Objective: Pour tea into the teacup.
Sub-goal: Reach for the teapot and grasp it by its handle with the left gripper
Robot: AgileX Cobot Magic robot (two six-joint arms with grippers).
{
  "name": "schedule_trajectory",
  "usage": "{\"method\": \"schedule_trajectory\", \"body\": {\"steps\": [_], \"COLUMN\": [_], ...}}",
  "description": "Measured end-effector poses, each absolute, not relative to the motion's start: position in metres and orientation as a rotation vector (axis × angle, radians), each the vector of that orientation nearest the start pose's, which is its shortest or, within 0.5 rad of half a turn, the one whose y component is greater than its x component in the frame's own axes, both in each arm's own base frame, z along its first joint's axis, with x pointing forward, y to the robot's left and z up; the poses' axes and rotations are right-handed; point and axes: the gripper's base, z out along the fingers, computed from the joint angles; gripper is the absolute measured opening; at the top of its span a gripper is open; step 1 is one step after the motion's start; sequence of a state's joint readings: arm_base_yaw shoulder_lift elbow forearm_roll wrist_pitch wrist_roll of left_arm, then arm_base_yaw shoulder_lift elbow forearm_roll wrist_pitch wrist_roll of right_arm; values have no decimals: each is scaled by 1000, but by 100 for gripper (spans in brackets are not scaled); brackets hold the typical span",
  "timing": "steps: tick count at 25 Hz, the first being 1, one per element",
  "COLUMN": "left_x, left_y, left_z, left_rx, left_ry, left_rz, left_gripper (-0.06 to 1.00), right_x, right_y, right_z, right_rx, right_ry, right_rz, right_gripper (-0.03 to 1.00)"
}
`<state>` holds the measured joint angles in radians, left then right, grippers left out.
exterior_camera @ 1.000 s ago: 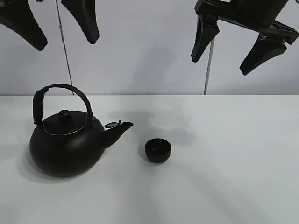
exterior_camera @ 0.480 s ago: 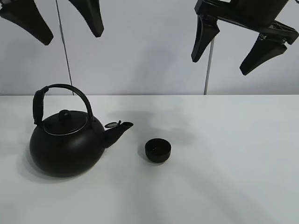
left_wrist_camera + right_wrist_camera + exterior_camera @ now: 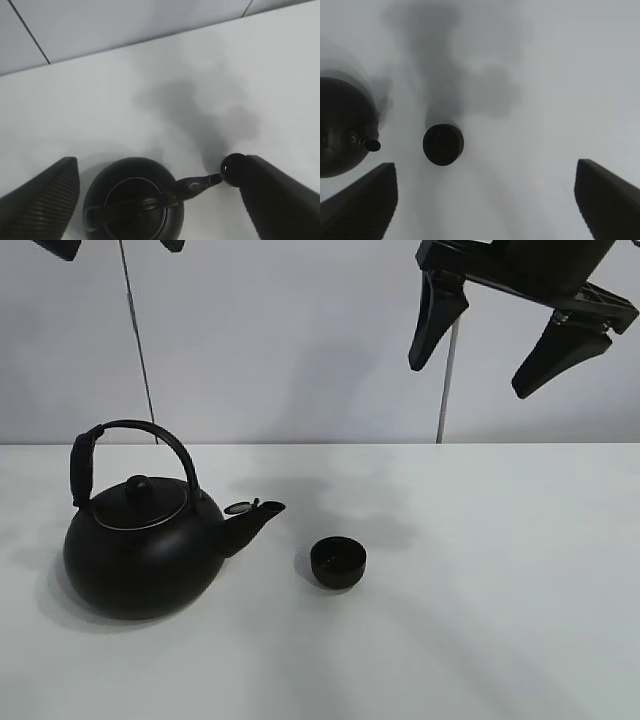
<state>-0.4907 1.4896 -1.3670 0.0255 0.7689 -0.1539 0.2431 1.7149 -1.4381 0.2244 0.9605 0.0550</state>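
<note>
The teacup [image 3: 338, 562], small, low and black, stands on the white table just right of the spout of a big black kettle [image 3: 140, 552] with an arched handle. High above the kettle my left gripper [image 3: 113, 245] is open, only its fingertips showing at the top edge. In the left wrist view the kettle [image 3: 132, 200] lies between the open fingers of the left gripper [image 3: 159, 162], and one finger partly hides the teacup [image 3: 232, 169]. My right gripper [image 3: 497, 335] hangs open high at the right. From it I look down on the teacup [image 3: 443, 145] and the kettle [image 3: 342, 135].
The white table [image 3: 480, 620] stretches bare to the right of the cup and in front of it. Behind it stands a pale wall with two thin vertical rods [image 3: 443, 390].
My left gripper has risen, its fingers sliding almost out of the top of the exterior view. The right gripper, kettle and teacup have not moved.
</note>
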Motion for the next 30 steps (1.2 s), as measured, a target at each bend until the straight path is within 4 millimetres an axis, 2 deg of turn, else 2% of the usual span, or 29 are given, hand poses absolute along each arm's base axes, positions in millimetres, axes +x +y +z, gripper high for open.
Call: {"method": "schedule_trajectory", "body": {"steps": [3, 7, 11, 15, 23, 26, 30], "left_x": [276, 250, 226, 213, 210, 217, 227], "left_y": [-146, -133, -123, -117, -73, -67, -70], "left_z": [338, 303, 268, 242, 192, 178, 159], "left_rx": [408, 439, 581, 703, 553, 507, 482], "left_ry": [2249, 2096, 1925, 1791, 1742, 1721, 1688], "left_rz": [-304, -310, -270, -237, -181, -190, -231], "left_gripper": [63, 63, 63, 63, 63, 63, 63], "right_x": [354, 359, 364, 368, 376, 378, 379], "right_y": [105, 105, 105, 106, 106, 106, 106], "right_z": [291, 293, 296, 299, 305, 307, 308], "right_rx": [-128, -117, -105, -93, -72, -68, -63], "right_ry": [2700, 2648, 2587, 2523, 2414, 2389, 2368], "right_rz": [375, 377, 379, 381, 383, 383, 385], "right_gripper": [66, 66, 66, 66, 66, 66, 66]}}
